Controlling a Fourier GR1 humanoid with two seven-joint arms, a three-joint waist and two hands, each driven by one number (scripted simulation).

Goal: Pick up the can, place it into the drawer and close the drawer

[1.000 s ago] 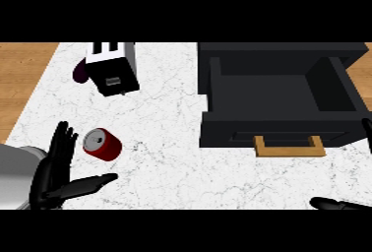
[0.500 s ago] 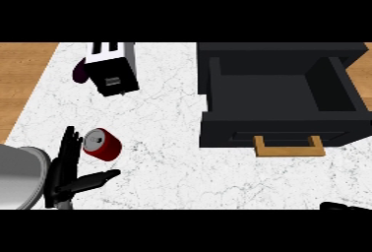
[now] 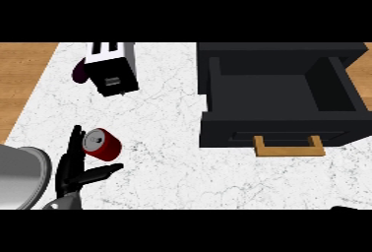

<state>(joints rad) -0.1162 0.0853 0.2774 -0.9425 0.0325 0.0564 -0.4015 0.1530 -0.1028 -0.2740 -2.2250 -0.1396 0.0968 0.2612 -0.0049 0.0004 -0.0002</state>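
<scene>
The red can (image 3: 102, 144) stands upright on the white marbled counter (image 3: 167, 162), its silver top facing up, well apart from the open black drawer (image 3: 280, 93) that sits at the right with its tan handle (image 3: 288, 147) facing the robot. The left hand (image 3: 73, 167) is right beside the can: its straight fingers (image 3: 73, 140) run up along the can's left, touching it or nearly so, and the thumb (image 3: 102, 172) sticks out just below the can's body. The fingers are extended and clasp nothing; the can is not yet held. Of the right hand only a dark sliver may show at the lower right edge, too little to tell how its fingers stand.

The can looks like a small, rigid metal cylinder, probably light, with a smooth painted wall that could slide under the fingers. Standing upright, it is likely to tip over or slide if nudged from the side. The sound place to hold it appears to be across the middle of its red body, fingers on one side and thumb opposite, rather than on the flat ends.

A black toaster (image 3: 110, 68) stands farther back on the counter with a dark purple object (image 3: 78, 72) at its left, away from the path to the drawer.
</scene>
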